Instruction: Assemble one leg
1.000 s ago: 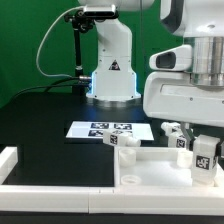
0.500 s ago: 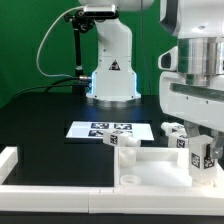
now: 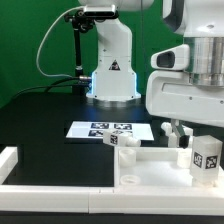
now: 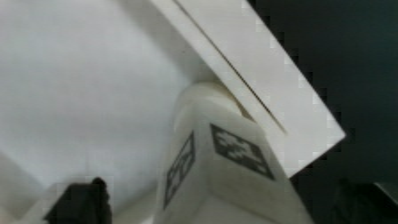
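My gripper (image 3: 204, 150) fills the exterior view's right and is open around a leg (image 3: 208, 160), a stubby white peg with a black-and-white tag. The leg stands upright on the right end of the big white tray-like panel (image 3: 150, 168). In the wrist view the leg (image 4: 222, 160) runs between my dark fingers (image 4: 79, 202), with the panel's flat face (image 4: 89, 90) and raised rim behind it. The leg's lower end is hidden. Two more legs (image 3: 126, 142) (image 3: 172, 130) are near the panel's far rim.
The marker board (image 3: 105, 129) lies on the black table behind the panel. The robot base (image 3: 112, 70) stands at the back. A white rim piece (image 3: 8, 160) sits at the exterior view's left edge.
The gripper has turned about its vertical axis with the leg in it. The leg's tagged face is still in about the same place.
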